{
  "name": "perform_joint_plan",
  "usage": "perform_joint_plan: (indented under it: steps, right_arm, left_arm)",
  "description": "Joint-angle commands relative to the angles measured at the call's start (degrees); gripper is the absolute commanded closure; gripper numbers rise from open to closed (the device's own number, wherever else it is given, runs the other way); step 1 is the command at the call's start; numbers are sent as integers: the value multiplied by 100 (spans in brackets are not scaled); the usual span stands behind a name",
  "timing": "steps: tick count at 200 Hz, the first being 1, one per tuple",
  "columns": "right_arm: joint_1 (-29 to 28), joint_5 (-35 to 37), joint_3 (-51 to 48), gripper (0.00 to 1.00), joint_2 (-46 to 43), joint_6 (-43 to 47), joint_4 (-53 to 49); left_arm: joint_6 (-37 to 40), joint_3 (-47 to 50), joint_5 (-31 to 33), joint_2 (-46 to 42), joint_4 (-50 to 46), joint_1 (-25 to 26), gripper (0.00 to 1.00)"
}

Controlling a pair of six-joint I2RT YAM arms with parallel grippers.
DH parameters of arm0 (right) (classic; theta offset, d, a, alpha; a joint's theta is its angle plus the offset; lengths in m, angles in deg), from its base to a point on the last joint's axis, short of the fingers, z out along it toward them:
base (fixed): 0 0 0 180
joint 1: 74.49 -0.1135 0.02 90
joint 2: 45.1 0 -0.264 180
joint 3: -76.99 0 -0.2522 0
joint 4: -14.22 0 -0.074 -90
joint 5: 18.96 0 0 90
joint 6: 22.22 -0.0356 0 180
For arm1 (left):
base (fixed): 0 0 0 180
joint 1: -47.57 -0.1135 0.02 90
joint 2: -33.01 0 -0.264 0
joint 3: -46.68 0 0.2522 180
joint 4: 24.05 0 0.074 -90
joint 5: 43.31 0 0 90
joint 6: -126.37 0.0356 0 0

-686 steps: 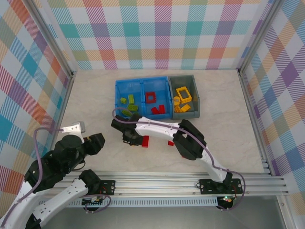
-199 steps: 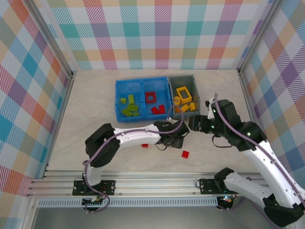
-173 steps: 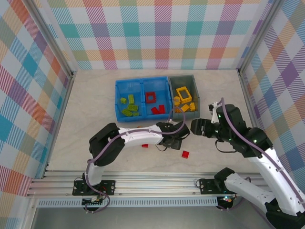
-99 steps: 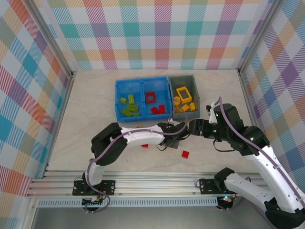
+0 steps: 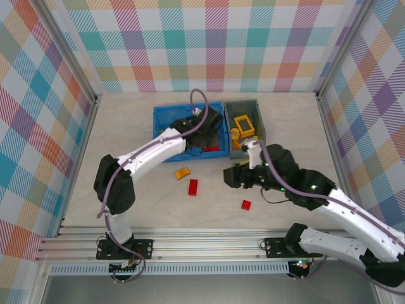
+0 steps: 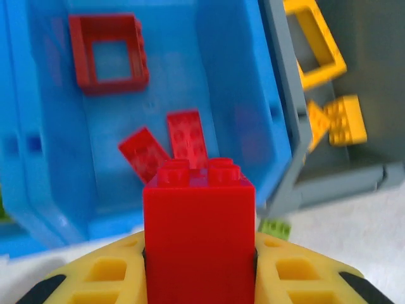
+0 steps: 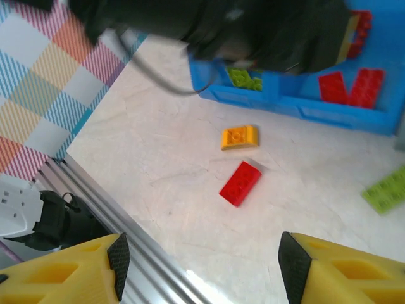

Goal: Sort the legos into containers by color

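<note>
1. Table (image 5: pixel 126 133): pale top, with both bins at the far middle, side by side and touching.
2. Left arm (image 5: pixel 152 149) reaches out over the blue bin. Right arm (image 5: pixel 342 209) stretches in toward the middle of the table.
3. Blue bin (image 5: pixel 166 109) has two compartments. The left one has green bricks (image 7: pixel 245 78). The right one has a red frame (image 6: pixel 109 54) and two flat reds (image 6: pixel 186 136) lying next to each other.
4. Grey bin (image 5: pixel 242 104) sits just right of the blue one. There's a yellow frame (image 6: pixel 313 44) and a yellow brick (image 6: pixel 345 120) in it.
5. Left gripper (image 6: pixel 199 278) is clamped on a red brick (image 6: pixel 199 228), studs pointing away, up over the blue bin's right compartment.
6. Right gripper (image 7: pixel 202 272) has its fingers wide apart with nothing between them. It hangs over bare table in front of the bins.
7. Loose legos on the table:
   - An orange piece (image 5: pixel 183 173) in front of the blue bin.
   - A long red (image 5: pixel 193 187) just beside the orange piece, on the nearer side.
   - A small red (image 5: pixel 246 204) further right and well apart from those two.
   - A green one (image 6: pixel 274 228) just outside the near corner where the two bins meet.
</note>
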Motion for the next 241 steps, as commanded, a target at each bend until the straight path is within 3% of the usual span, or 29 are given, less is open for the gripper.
perform_joint_plan:
  steps: [1,26,78,89,101,117,137,181,241]
  right_arm:
    - [-484,1200,-214,34,331,484,1314]
    - [-649,1784,-253,34,786,568,1887]
    - [-652,1917,-128,35,1000,431,1901]
    - [-648,1916,-137,35,1004,388,1831]
    - [-647,1908,-154,35,1004,350,1763]
    - [-651,1941,-197,34,996,281,1703]
    - [-646,1992,-241,34,1014,212,1655]
    - [-651,2289,-233,36,948,-92,1260]
    - [-647,2553,-40,38,943,-498,449]
  left_arm:
    - [247,-692,-509,693,-228,-341,72]
    - [302,-1619,-748,1511,-315,-622,72]
    - [266,-2978,-914,2811,-521,-927,70]
    - [257,-3119,-988,2951,-587,-958,65]
    - [257,-3145,-1015,2970,-624,-968,54]
    - [227,-3035,-1012,2788,-620,-962,44]
    - [189,-2789,-1001,2401,-545,-935,38]
    - [163,-2290,-860,1428,-489,-799,42]
    - [32,-493,-420,-730,-99,-389,41]
